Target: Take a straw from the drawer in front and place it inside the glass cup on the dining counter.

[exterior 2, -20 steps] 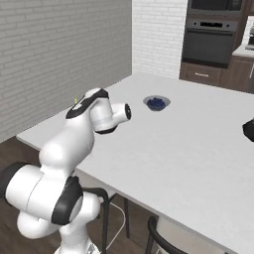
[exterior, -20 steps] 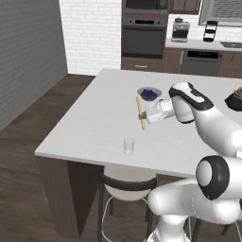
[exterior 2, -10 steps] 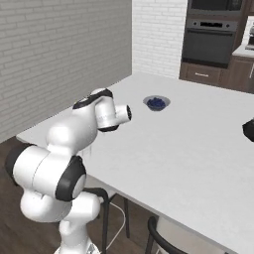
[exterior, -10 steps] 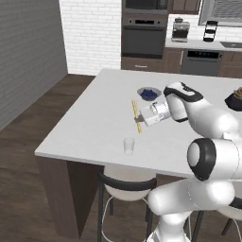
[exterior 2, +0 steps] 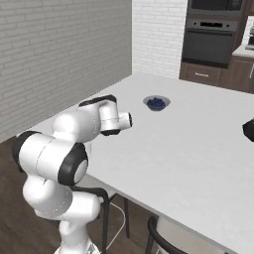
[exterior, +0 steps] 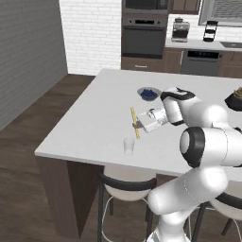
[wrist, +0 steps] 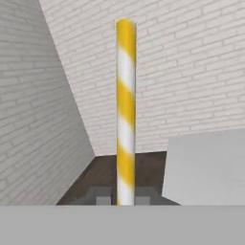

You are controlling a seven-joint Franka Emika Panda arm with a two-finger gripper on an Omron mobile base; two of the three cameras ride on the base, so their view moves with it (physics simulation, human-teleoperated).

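Observation:
The straw (exterior: 134,120), striped yellow and white, is clamped between the fingers of my gripper (exterior: 138,125), which is shut on it near its middle. It hangs nearly upright, slightly tilted, above the white dining counter (exterior: 94,123). The small clear glass cup (exterior: 128,145) stands near the counter's front edge, just below and in front of the straw's lower end. In the hand view the straw (wrist: 125,110) rises from between the dark fingertips (wrist: 100,196) of the gripper (wrist: 125,197). The drawer is in view under the wall oven.
A blue bowl (exterior: 149,93) sits mid-counter behind the hand, also visible as the bowl (exterior 2: 156,103). A dark object (exterior: 235,100) lies at the counter's right edge. Stools (exterior: 126,182) stand under the front edge. Brick walls and ovens (exterior: 144,38) lie beyond.
The hand has carried the straw a little to the left and toward the counter's front edge, closer to the glass cup. The grip has stayed shut.

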